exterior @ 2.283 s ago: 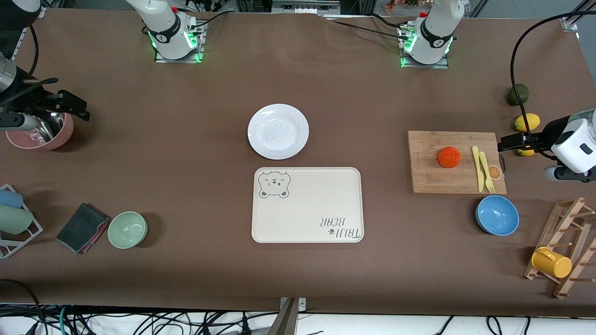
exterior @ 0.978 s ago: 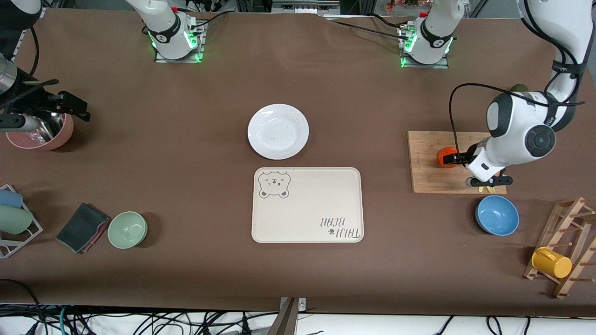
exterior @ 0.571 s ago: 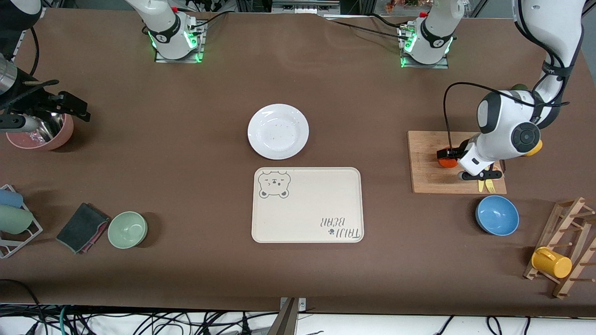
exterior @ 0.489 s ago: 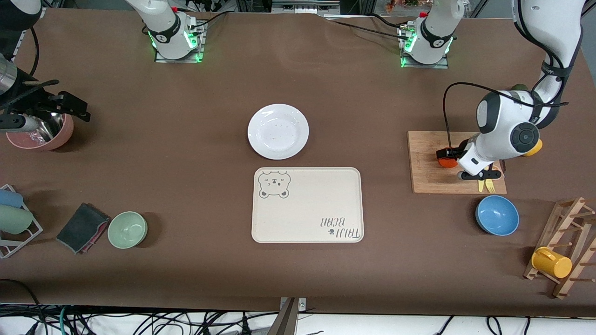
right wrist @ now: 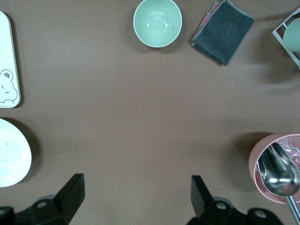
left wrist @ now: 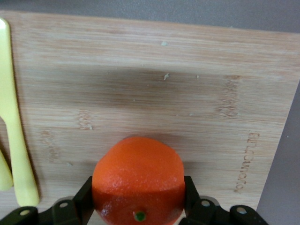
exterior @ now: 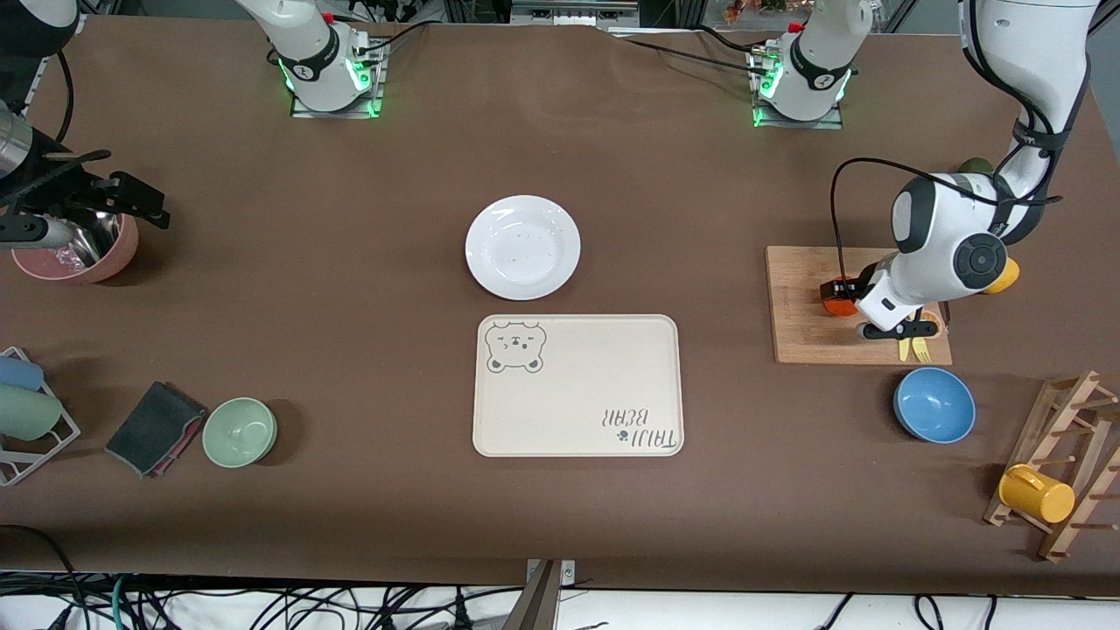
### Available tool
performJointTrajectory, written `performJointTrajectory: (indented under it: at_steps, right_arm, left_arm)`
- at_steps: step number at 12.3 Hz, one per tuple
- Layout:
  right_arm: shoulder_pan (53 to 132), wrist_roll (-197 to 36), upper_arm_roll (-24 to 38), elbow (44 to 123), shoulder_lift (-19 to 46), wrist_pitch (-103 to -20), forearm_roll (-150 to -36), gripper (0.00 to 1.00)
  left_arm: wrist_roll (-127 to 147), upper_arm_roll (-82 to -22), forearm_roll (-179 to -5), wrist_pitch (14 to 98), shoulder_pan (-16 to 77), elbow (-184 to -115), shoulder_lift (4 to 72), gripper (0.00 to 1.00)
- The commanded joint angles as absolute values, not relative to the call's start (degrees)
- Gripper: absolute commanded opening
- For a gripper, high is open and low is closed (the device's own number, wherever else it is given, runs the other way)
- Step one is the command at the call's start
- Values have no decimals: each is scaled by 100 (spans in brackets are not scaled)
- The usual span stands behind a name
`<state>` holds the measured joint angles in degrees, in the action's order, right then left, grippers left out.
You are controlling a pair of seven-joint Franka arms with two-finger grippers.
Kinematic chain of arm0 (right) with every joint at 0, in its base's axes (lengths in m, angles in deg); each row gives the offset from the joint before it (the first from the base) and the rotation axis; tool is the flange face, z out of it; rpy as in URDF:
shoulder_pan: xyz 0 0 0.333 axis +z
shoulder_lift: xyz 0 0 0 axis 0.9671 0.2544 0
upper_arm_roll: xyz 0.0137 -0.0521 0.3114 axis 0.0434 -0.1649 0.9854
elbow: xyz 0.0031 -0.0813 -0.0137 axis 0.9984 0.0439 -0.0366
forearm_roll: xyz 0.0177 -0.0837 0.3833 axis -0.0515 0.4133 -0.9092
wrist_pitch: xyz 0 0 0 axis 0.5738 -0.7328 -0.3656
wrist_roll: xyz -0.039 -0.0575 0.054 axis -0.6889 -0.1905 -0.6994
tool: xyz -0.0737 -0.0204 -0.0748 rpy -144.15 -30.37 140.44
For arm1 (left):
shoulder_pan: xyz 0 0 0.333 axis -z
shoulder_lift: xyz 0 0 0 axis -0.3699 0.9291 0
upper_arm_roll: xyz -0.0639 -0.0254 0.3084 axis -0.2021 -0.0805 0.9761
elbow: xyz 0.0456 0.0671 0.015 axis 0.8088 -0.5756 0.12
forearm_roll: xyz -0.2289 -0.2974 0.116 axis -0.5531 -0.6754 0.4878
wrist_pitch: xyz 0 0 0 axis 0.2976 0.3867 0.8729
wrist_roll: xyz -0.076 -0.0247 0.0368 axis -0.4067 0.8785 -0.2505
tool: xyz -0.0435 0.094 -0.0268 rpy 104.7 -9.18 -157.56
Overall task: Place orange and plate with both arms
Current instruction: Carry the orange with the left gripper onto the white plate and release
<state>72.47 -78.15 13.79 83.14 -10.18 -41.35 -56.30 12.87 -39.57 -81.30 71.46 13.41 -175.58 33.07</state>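
L gripper (left wrist: 138, 206) clamped on orange (left wrist: 138, 180), which sits on cutting board (exterior: 805, 328)
Grip low, either side, so fruit can't roll; R gripper (right wrist: 136, 197) waits w/ fingers apart over worktop (exterior: 350, 262) nr pink bowl (exterior: 74, 249); plate (exterior: 522, 247) just above tray (exterior: 577, 385), untouched

pebbled, slightly glossy orange (left wrist: 137, 180); matt wooden board (left wrist: 187, 84); perhaps plastic knife (left wrist: 16, 136).

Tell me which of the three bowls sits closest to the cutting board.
The blue bowl, just off the wooden cutting board's edge nearer the front camera. The green bowl and the pink bowl holding a spoon both sit at the right arm's end of the table.
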Motion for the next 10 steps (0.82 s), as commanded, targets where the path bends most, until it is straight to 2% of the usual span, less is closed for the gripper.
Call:
performJointTrajectory:
  at_steps: [1, 4, 7, 9, 10]
  right_arm:
    - [7219, -7769, 1397, 8201, -973, -4074, -5635, 100]
    - [7228, -7760, 1406, 8201, -981, -4056, -5635, 100]
    - [7236, -7769, 1415, 8192, -982, -4065, -5635, 100]
    - [7228, -7751, 1389, 8192, -982, -3952, -5653, 100]
    - [7219, -7742, 1389, 8192, -982, -3916, -5653, 100]
  left_arm:
    - [1149, -4051, -7978, 6729, 1397, -17258, 3234, 10]
    - [-313, -4822, -8039, 5929, 1494, -16546, 3251, 9]
    - [-2150, -5903, -8083, 5927, 1678, -16256, 3313, 10]
    - [-3180, -6300, -8197, 5927, 2194, -15704, 3697, 14]
    - [-3750, -6302, -8258, 5927, 2667, -15248, 4004, 14]
